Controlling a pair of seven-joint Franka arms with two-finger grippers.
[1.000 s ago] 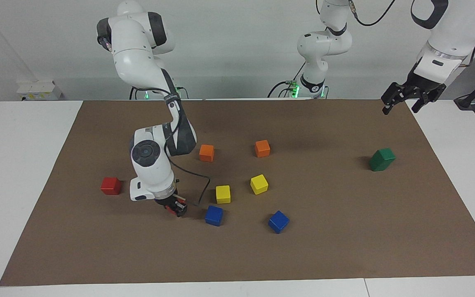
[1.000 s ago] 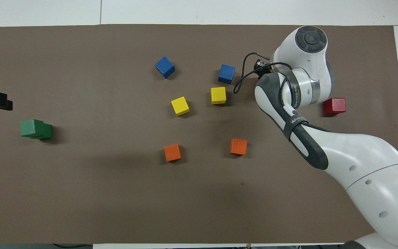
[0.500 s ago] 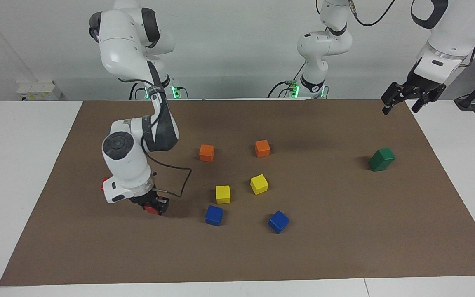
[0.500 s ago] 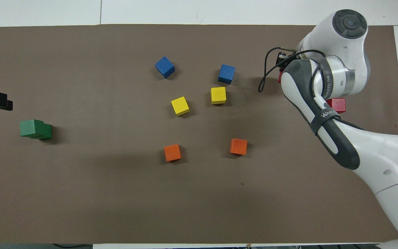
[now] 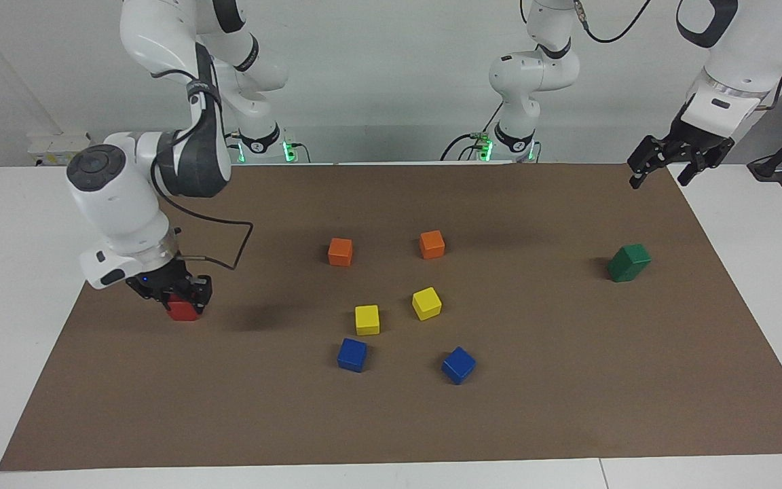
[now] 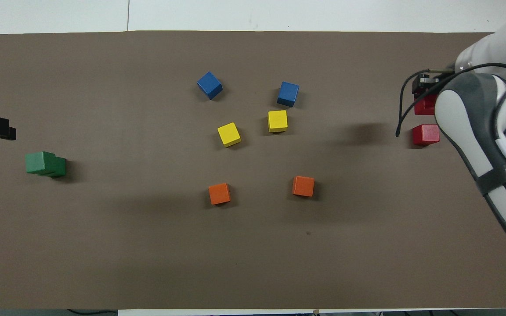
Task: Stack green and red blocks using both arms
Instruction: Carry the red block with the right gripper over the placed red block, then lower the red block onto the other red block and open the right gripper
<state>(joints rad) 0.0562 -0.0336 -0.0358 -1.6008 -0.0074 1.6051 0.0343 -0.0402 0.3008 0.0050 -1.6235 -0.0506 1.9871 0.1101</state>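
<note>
My right gripper point(image 5: 175, 295) is shut on a red block point(image 6: 424, 106) and hangs high, not yet right over the second red block point(image 6: 426, 134), which rests on the brown mat near the right arm's end. In the facing view the two reds point(image 5: 183, 311) merge under the fingers, but they do not touch. Two green blocks point(image 5: 628, 263) stand stacked near the left arm's end, the upper one point(image 6: 37, 161) shifted a little off the lower. My left gripper point(image 5: 659, 178) waits open and empty, raised over the mat's corner near the green stack.
Two orange cubes point(image 5: 340, 252) point(image 5: 432, 244), two yellow cubes point(image 5: 366, 320) point(image 5: 426, 303) and two blue cubes point(image 5: 351, 354) point(image 5: 458, 365) lie scattered mid-mat. The brown mat point(image 5: 567, 407) covers most of the white table.
My right arm has carried its red block from beside the blue cube toward the right arm's end, nearing the other red block. The left arm has not moved.
</note>
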